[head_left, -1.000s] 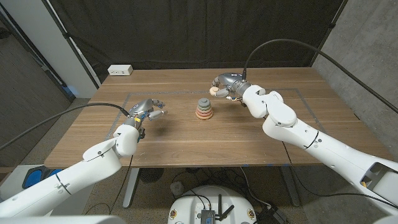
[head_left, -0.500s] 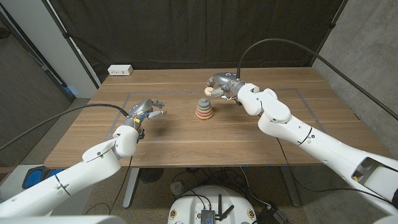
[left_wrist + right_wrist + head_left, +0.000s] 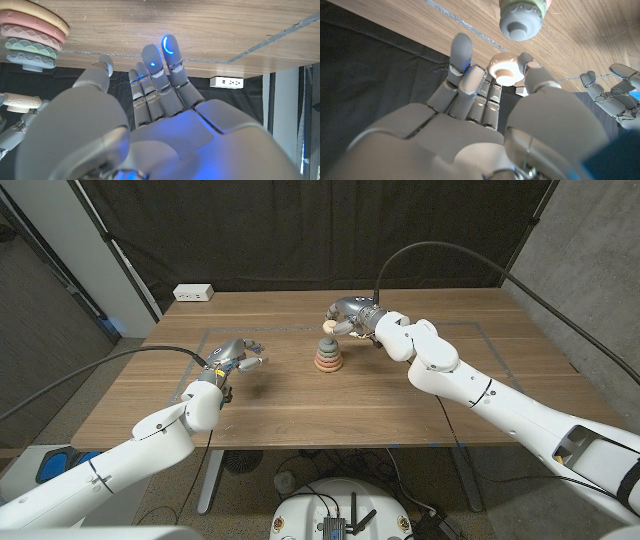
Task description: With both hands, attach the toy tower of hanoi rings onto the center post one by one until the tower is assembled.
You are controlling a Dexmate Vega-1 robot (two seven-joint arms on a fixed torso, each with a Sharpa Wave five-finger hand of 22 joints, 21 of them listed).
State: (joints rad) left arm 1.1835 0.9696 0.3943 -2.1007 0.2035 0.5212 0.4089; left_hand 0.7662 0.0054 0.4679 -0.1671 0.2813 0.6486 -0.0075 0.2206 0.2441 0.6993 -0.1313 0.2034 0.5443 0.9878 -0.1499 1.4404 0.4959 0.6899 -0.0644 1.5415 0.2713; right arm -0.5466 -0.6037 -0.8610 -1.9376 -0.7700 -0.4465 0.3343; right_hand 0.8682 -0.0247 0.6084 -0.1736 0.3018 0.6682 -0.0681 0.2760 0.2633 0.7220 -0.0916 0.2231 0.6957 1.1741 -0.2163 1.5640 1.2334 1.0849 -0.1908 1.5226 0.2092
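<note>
Ring (image 3: 329, 326) pinched by right hand (image 3: 348, 314) just above tower (image 3: 327, 356) | left hand (image 3: 238, 356) empty, fingers apart, over desk (image 3: 300, 400)

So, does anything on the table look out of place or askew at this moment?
Nothing stands out. The ring stack sits upright on the wooden table. The right robot hand holds a cream ring close to the stack; the left robot hand holds nothing.
</note>
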